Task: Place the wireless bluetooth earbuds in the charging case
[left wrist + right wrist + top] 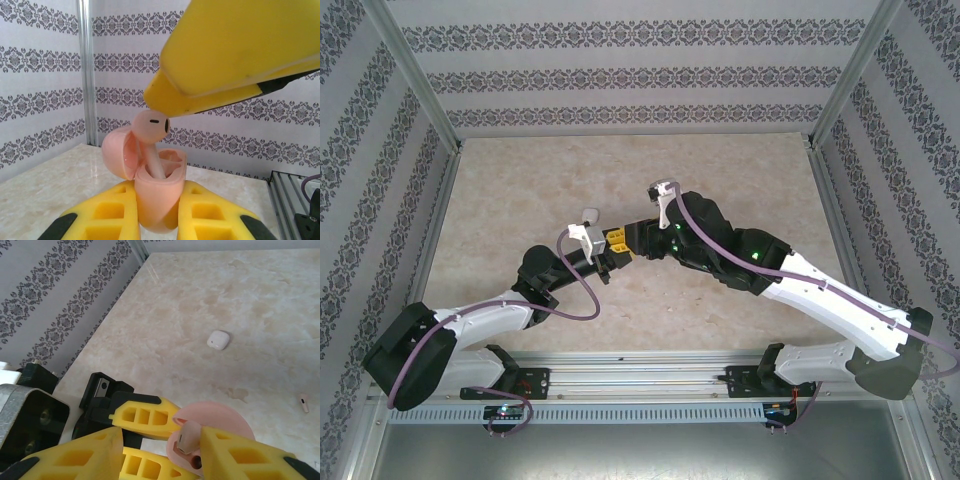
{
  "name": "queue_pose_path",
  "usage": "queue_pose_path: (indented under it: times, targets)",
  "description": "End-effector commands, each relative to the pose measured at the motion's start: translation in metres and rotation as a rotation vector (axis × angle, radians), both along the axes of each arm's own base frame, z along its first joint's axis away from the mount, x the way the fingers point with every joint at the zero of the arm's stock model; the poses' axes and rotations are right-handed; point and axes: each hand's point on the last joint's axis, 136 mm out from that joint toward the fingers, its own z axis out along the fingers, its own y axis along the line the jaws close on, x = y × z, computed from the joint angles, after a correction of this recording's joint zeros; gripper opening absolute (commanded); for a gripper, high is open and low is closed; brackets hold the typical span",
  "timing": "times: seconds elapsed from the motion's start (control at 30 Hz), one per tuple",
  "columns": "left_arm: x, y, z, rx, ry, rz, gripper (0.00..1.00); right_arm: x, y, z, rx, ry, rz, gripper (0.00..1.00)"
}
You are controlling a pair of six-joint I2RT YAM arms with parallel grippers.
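My left gripper (157, 202) is shut on the pink charging case (159, 192), holding it upright above the table with its lid (116, 150) swung open to the left. One pale pink earbud (150, 125) stands with its stem down in a slot of the case. My right gripper (161, 436) hovers over the case with its jaws apart. One of its yellow fingers (235, 55) rests against the earbud's head (187, 437). In the top view both grippers meet at mid-table (620, 240). A whitish earbud (218, 340) case lies on the table farther off.
A tiny pale sliver (304, 403) lies on the marble table (210, 285) to the right. Patterned walls (640, 60) and metal frame posts (86, 70) enclose the table on three sides.
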Motion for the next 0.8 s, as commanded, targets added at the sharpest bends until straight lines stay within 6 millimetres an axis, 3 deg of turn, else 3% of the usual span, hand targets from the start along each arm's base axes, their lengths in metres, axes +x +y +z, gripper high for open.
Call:
queue_pose_path:
  times: [0.0,0.3,0.77]
  targets:
    - [-0.001,0.000,0.023,-0.045,-0.033,-0.004,0.00,0.000,-0.004,0.009,0.036,0.021,-0.011,0.43]
    - [-0.001,0.000,0.024,-0.040,-0.031,-0.004,0.00,-0.004,0.001,-0.003,0.035,0.071,0.012,0.33]
    - [-0.002,0.000,0.023,-0.037,-0.028,-0.005,0.00,-0.007,-0.002,0.002,0.053,0.071,0.009,0.34]
